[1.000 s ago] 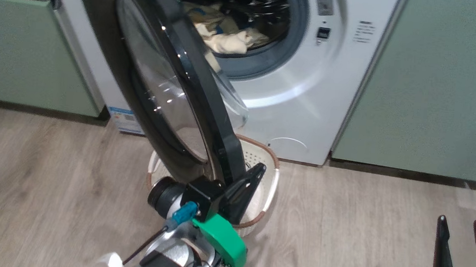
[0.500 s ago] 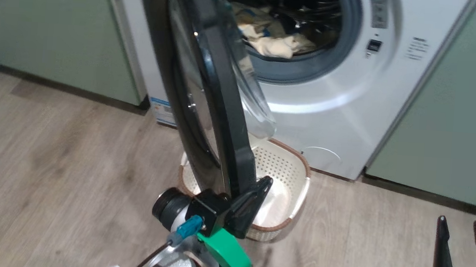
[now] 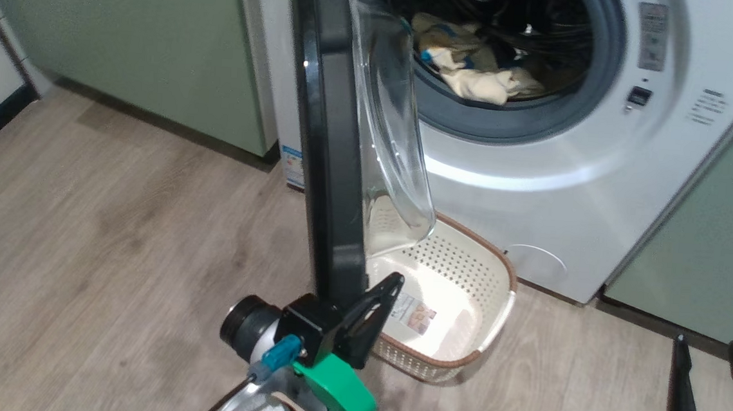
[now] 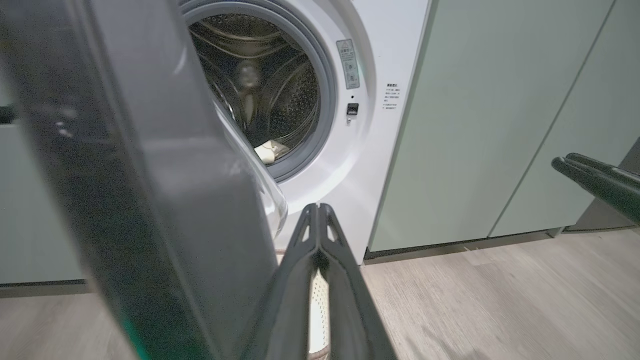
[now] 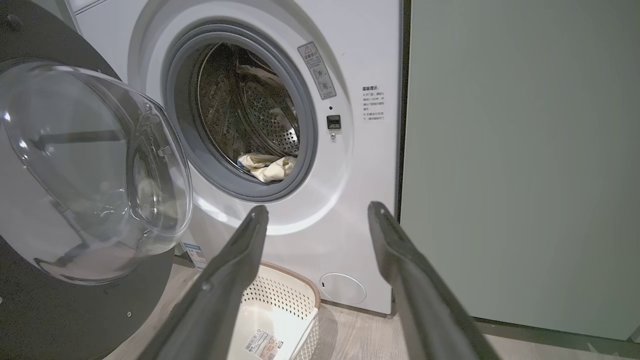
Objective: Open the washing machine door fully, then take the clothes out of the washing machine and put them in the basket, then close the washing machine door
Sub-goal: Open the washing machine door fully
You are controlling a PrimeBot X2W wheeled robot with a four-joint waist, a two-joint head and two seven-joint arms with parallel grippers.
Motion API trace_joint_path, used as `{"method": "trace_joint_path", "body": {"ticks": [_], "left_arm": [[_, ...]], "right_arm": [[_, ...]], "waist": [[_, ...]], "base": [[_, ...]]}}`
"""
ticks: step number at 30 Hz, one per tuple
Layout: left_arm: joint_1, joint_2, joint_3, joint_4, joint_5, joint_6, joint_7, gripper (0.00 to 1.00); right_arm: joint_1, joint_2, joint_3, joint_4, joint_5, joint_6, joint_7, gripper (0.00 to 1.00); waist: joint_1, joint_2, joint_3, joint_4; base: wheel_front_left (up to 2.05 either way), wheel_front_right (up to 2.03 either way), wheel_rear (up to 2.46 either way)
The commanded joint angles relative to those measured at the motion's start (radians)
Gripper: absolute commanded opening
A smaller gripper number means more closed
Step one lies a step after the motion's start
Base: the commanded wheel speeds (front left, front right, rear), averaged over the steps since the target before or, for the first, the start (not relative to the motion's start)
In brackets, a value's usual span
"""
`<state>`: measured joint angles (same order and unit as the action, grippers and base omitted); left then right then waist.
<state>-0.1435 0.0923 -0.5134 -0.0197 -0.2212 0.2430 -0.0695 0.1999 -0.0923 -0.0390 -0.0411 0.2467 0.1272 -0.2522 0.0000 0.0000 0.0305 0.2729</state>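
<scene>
Left gripper pinched shut, empty, beside door edge, 6 o'clock. Right gripper spread wide, empty, 4 o'clock.

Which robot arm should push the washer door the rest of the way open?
Probably left. The shut left gripper sits right beside the washing machine door, on its glass side. The open right gripper hangs far off.

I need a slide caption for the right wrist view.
Open right gripper faces the washing machine: door open, pale-yellow clothes in the steel drum, cream basket below.
</scene>
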Motion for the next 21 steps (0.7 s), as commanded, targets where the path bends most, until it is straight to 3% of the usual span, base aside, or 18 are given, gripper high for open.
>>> {"method": "trace_joint_path", "body": {"ticks": [1,21], "left_arm": [[-0.028,0.018,0.059,-0.035,0.000,0.014,-0.006,0.00],[0.009,0.058,0.105,-0.070,0.009,0.076,-0.030,0.00]], "right_arm": [[-0.018,-0.020,0.015,-0.027,0.008,0.003,-0.010,1.00],[-0.022,-0.023,0.000,-0.037,0.001,0.003,-0.010,1.00]], "waist": [[0.0000,0.0000,0.001,0.014],[0.0000,0.0000,0.027,0.218]], "base": [[0.00,0.00,0.00],[0.00,0.00,0.00]]}}
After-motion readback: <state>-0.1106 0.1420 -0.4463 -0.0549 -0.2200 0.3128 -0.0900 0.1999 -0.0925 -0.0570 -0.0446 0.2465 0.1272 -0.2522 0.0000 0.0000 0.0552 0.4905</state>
